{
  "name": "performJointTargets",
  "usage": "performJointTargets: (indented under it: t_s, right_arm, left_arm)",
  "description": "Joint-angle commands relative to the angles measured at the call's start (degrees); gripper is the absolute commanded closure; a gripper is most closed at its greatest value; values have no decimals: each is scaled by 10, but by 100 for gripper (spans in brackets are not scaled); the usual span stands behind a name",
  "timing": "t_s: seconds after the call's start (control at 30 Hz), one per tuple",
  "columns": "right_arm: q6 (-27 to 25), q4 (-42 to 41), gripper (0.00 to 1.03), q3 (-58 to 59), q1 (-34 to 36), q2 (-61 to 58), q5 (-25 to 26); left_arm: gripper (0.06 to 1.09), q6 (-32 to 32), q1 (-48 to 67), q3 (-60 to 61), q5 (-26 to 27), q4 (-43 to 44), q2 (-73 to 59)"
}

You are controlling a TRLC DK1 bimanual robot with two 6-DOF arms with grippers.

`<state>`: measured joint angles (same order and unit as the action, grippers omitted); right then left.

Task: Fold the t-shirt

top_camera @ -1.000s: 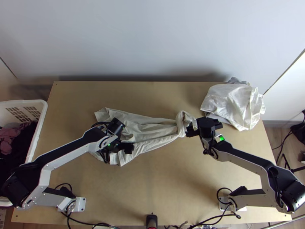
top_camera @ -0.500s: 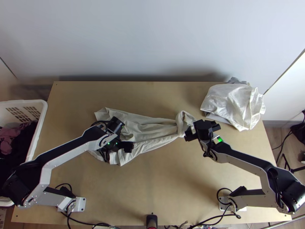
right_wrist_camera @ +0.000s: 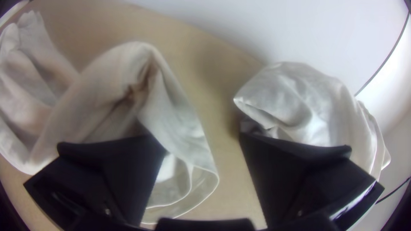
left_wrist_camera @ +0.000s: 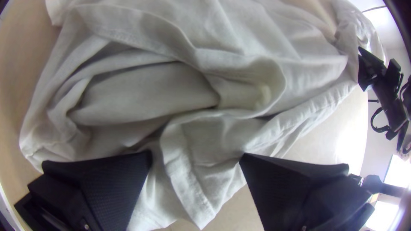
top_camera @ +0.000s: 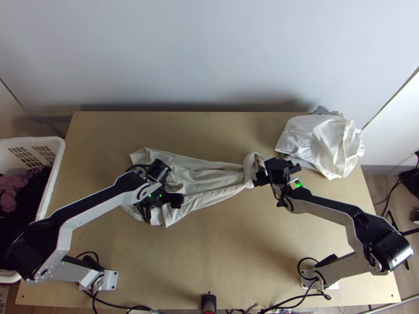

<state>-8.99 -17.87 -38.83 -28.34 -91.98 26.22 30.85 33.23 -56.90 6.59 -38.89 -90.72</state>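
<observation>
Your left gripper (left_wrist_camera: pixel 196 155) gapes over the bunched off-white t-shirt (top_camera: pixel 209 180); close, and you may grab several loose layers! Beside your right gripper (right_wrist_camera: pixel 203 142), also spread, lies its twisted end (top_camera: pixel 251 163): shallow bites could slip. Beyond, swing wide and the cloth heap (top_camera: pixel 317 141) might snag.

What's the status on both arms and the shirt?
Left jaws open over shirt's left end. Right jaws open by its bunched right end. Shirt unfolded, rumpled; cloth pile beyond right jaws.
</observation>
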Motion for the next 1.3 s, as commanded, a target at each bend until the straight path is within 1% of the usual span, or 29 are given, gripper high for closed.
performJointTargets:
  t_s: [0.0,0.03,0.07,0.2,0.5,0.63,0.8,0.9,1.0,1.27]
  right_arm:
    - [-23,-29,68,0,-12,1,0]
    - [-23,-33,81,1,-15,5,1]
    - [-26,-38,89,1,-17,7,1]
    - [-29,-39,90,6,-24,15,1]
    - [-35,-80,100,32,-21,51,1]
    - [-34,-105,100,44,-21,56,1]
    - [-35,-133,100,49,-20,59,1]
    - [-35,-133,100,52,-24,60,1]
    - [-36,-134,100,52,-26,63,1]
    - [-52,-134,100,59,-26,81,1]
  left_arm:
    - [10,-1,0,1,0,-4,5]
    - [10,-1,0,2,0,-4,5]
    - [10,-1,0,2,0,-4,5]
    - [10,0,0,2,0,-3,4]
    - [10,-2,-2,2,0,-4,5]
    - [10,-16,3,7,-1,5,23]
    - [10,-20,7,40,0,58,65]
    - [10,-17,6,33,1,46,46]
    - [10,-15,6,34,14,45,41]
    - [11,-14,18,37,14,46,24]
